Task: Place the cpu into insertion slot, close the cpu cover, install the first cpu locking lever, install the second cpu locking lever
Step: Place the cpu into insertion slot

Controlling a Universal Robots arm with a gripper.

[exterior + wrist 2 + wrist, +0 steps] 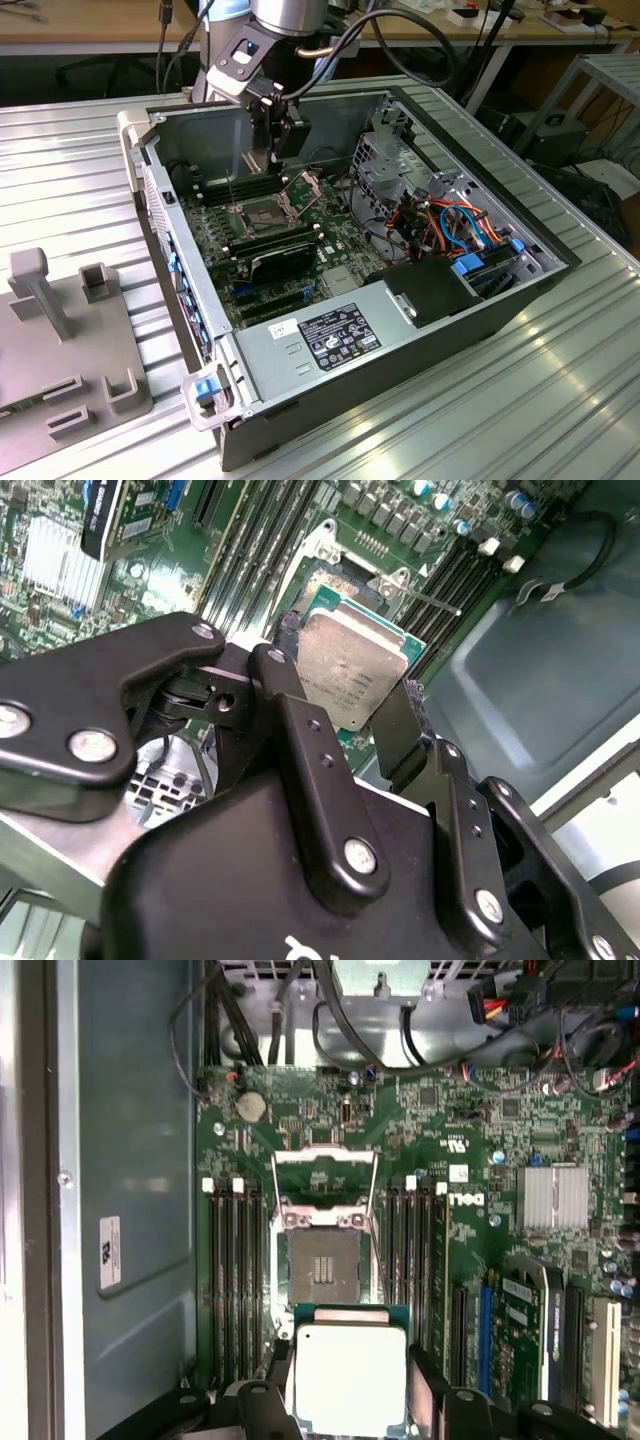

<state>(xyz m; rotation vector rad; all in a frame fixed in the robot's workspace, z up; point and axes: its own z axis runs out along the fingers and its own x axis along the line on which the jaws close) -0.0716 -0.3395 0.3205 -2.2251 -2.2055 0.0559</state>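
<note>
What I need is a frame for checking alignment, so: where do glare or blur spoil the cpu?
In the first wrist view glare washes the cpu almost white, while the insertion slot is evenly lit and crisp; in the second wrist view the cpu shows a grey tone with soft sheen; in the exterior view the insertion slot looks dim.

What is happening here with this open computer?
The arm's gripper holds the cpu by its edges above the green motherboard inside the open computer case. The insertion slot is bare and its cpu cover is swung up, so the cpu is not yet seated.
</note>
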